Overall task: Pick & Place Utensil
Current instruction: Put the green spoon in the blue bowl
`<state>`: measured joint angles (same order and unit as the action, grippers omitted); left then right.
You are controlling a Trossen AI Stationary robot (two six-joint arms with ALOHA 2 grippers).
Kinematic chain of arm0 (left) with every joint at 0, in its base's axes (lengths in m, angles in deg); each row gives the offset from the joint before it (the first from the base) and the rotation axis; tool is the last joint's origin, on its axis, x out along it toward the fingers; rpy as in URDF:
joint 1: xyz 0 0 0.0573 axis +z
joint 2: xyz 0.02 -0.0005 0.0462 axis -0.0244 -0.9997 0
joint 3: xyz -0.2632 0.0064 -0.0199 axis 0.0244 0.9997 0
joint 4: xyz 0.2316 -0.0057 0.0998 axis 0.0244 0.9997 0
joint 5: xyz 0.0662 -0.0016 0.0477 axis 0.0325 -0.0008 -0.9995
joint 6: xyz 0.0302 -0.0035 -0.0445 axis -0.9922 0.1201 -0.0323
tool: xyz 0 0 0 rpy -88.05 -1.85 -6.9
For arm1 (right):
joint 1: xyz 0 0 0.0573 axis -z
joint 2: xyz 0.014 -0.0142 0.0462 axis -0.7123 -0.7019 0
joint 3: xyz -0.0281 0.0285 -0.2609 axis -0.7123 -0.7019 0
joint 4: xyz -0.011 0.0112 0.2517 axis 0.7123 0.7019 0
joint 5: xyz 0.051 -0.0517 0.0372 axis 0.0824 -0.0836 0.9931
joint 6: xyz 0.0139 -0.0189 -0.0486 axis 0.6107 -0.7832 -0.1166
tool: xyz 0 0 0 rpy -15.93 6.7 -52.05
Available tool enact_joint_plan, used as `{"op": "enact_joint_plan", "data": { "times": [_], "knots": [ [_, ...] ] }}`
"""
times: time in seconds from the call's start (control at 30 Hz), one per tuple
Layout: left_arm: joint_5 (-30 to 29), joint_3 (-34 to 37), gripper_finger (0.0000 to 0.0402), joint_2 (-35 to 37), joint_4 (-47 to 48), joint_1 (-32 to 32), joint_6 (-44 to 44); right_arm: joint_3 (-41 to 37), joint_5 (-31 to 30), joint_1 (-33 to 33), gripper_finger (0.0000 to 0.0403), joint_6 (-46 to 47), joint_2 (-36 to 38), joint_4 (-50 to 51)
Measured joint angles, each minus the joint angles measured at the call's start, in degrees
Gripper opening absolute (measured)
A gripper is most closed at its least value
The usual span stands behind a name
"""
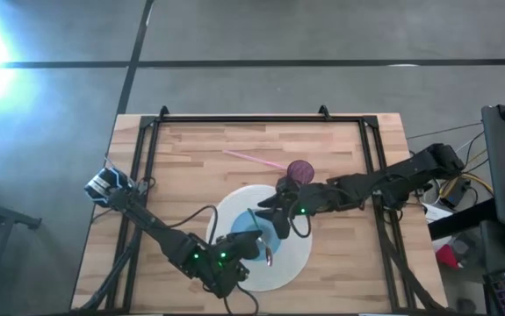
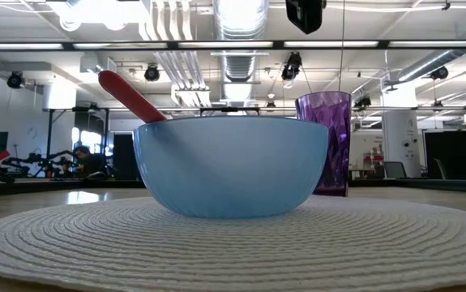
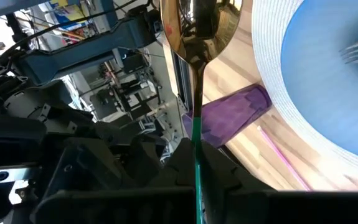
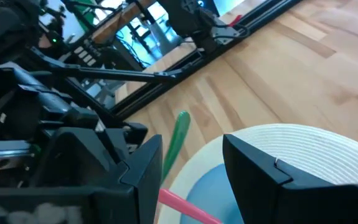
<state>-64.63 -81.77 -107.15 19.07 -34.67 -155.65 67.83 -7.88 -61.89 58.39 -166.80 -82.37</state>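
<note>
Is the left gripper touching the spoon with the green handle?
Touching. In the left wrist view the left gripper is shut on the spoon: the green handle runs down between its dark fingers, and the bowl of the spoon sticks out beyond them.

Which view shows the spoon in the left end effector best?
Left wrist view: the spoon fills the frame, bowl and green handle clear. The high view shows it small beside the blue bowl; the right wrist view shows only the handle; the low view, nothing.

Blue bowl (image 2: pixel 231 166), purple cup (image 2: pixel 325 142), white ribbed placemat (image 2: pixel 95 243)
</note>
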Motion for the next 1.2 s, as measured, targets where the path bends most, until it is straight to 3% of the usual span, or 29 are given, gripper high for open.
{"op": "enact_joint_plan", "data": {
  "times": [0.67,0.83,1.2],
  "knots": [
    [0.09,0.00,0.0000,0.04,-0.18,0.04,0.02,3.87,4.28,0.97,0.0159,-1.08,-6.45,-2.34],
    [-0.04,0.00,0.0000,0.07,-0.01,0.06,0.15,6.41,4.46,0.85,0.0127,-1.90,-6.78,4.11],
    [-0.09,0.07,0.0000,0.07,0.06,0.09,0.06,6.49,4.15,0.87,0.0035,-2.01,-6.24,3.93]
  ]
}}
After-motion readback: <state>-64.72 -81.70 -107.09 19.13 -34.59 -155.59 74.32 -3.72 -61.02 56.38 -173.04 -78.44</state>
